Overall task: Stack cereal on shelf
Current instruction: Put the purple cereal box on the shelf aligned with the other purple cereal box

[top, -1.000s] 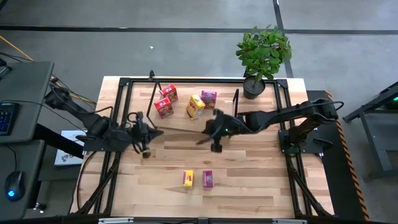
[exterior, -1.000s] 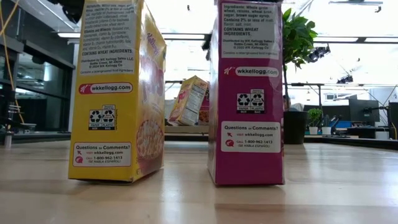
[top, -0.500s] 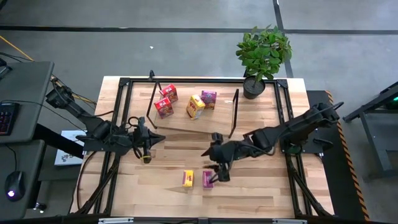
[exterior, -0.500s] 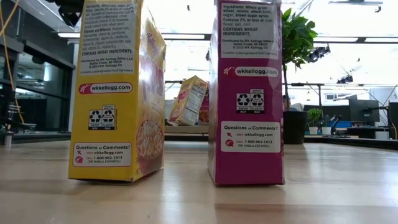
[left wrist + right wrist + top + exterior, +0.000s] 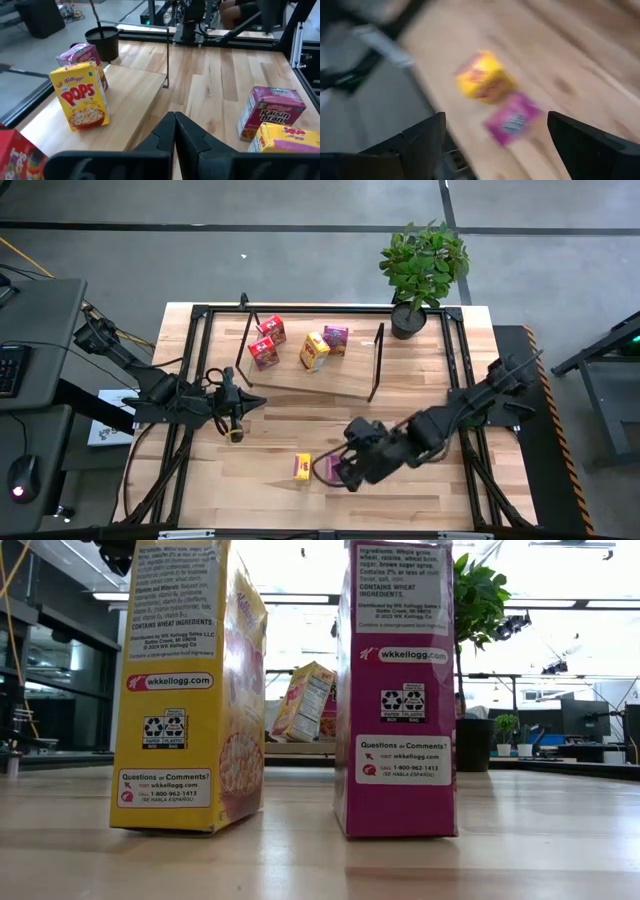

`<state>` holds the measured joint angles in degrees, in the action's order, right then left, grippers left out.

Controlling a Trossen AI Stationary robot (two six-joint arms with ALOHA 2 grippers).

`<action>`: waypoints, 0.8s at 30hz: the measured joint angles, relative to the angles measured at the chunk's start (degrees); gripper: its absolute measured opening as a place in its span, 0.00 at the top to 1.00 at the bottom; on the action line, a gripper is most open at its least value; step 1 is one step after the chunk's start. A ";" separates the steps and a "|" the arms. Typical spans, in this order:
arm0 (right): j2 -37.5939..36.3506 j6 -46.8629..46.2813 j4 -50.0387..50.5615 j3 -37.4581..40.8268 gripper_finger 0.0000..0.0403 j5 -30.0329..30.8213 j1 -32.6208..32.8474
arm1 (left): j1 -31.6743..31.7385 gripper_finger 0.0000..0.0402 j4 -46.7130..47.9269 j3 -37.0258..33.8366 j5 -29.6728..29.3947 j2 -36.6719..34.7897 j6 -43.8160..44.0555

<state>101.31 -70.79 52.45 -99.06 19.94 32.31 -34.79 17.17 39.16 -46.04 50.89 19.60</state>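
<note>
The wooden table (image 5: 420, 395) carries the shelf (image 5: 312, 373) near its far edge, a pale board between black wire end frames. A potted plant (image 5: 422, 268) stands at the far right corner. Four cereal boxes stand on the shelf: two red boxes (image 5: 268, 342), a yellow box (image 5: 314, 350) and a purple box (image 5: 336, 338). Near the front edge, a second yellow box (image 5: 302, 467) and a second purple box (image 5: 330, 470) stand side by side on the bare table. The right gripper (image 5: 345, 472) hangs well above that purple box with fingers spread wide, holding nothing. The left gripper (image 5: 236, 405) waits left of the shelf, fingers pressed together and empty.
</note>
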 joint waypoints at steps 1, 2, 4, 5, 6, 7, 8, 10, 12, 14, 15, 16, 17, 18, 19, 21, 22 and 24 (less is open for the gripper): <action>1.94 -4.27 5.52 -2.99 0.15 1.26 0.27 | 0.00 1.00 -0.40 0.00 0.00 0.00 -0.64; 4.10 -8.39 10.66 -5.94 0.15 2.13 0.41 | 0.01 1.00 -0.63 0.00 0.02 0.00 -1.12; 8.27 -14.88 18.84 -11.48 0.15 2.59 0.46 | 0.02 1.00 -0.55 0.00 0.60 0.00 -1.83; 10.28 -17.07 21.28 -13.89 0.15 2.46 0.39 | 0.02 1.00 -0.49 0.00 0.78 0.00 -2.09; 12.29 -18.52 22.73 -16.15 0.15 1.84 0.27 | 0.01 1.00 -0.50 0.00 0.86 0.00 -2.26; 14.14 -19.23 22.97 -18.01 0.15 1.15 0.09 | 0.02 1.00 -0.50 0.00 0.89 0.00 -2.33; 15.91 -19.35 22.83 -19.72 0.15 0.55 -0.06 | 0.02 1.00 -0.49 0.00 0.97 0.00 -2.33; 19.53 -19.39 21.91 -23.50 0.15 -0.34 -0.33 | 0.02 1.00 -0.49 0.00 1.01 0.00 -2.55; 22.72 -19.57 21.99 -27.19 0.15 -0.56 -0.49 | 0.02 1.00 -0.49 0.00 1.05 0.00 -3.59; 25.63 -21.60 24.18 -30.54 0.15 -0.97 -0.47 | 0.02 1.00 -0.53 0.00 1.09 0.00 -3.91; 27.06 -22.59 25.85 -31.92 0.15 -1.31 -0.44 | 0.02 1.00 -0.51 0.00 1.09 0.00 -3.92; 28.40 -23.49 27.68 -33.18 0.15 -1.75 -0.44 | 0.02 1.00 -0.51 0.00 1.13 0.00 -3.94; 29.55 -24.20 29.61 -34.32 0.15 -2.22 -0.44 | 0.02 1.00 -0.52 0.00 1.14 0.00 -4.23; 30.51 -25.01 31.57 -35.29 0.15 -2.44 -0.44 | 0.02 1.00 -0.53 0.00 1.14 0.00 -4.60; 31.32 -26.08 33.20 -36.00 0.15 -2.34 -0.44 | 0.02 1.00 -0.50 0.00 1.16 0.00 -4.98; 31.63 -27.75 32.34 -35.12 0.15 -1.85 -0.43 | 0.02 1.00 -0.53 0.00 1.16 0.00 -5.28; 31.63 -27.94 30.86 -34.17 0.15 -1.87 -0.46 | 0.04 1.00 -0.51 0.00 1.16 0.00 -5.30; 31.74 -27.93 28.53 -33.16 0.15 -2.02 -0.77 | 0.04 1.00 -0.46 0.00 1.16 0.00 -5.34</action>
<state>133.06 -98.72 80.98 -132.22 17.93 31.55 -34.74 16.71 39.16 -44.88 50.89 14.26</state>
